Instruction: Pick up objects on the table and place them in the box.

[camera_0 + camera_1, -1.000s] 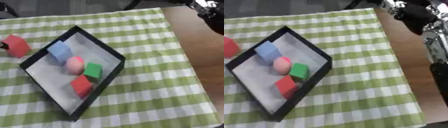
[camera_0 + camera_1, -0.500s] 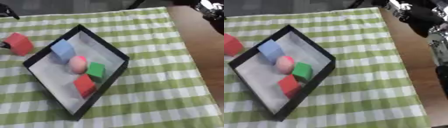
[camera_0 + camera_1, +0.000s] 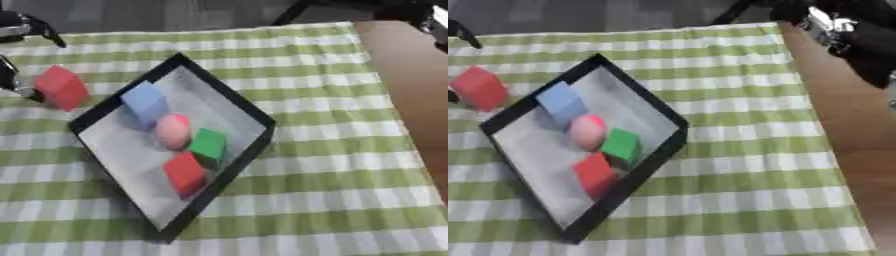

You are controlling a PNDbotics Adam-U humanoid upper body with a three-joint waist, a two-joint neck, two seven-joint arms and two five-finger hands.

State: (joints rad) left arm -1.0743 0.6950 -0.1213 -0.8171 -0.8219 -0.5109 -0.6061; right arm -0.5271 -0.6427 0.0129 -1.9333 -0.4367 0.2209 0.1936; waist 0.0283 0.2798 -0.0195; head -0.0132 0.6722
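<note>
A black-rimmed box (image 3: 226, 90) with a pale floor lies askew on the checked cloth. Inside it are a blue cube (image 3: 144, 102), a pink ball (image 3: 172, 131), a green cube (image 3: 208, 144) and a red cube (image 3: 185, 172). Another red block (image 3: 61, 87) stands on the cloth just outside the box's left corner. Dark parts of my left hand (image 3: 10, 75) show at the left edge, right beside that block; whether they touch it is unclear. My right hand (image 3: 852, 31) hangs blurred at the upper right, over the bare table edge, far from the box.
The green and white checked cloth (image 3: 332, 165) covers most of the table. A bare brown strip of tabletop (image 3: 411, 90) runs down the right side. A dark floor lies beyond the table's far edge.
The whole picture has shifted right and down, so the camera moved. The red block keeps its place beside the box. The things in the box stay put.
</note>
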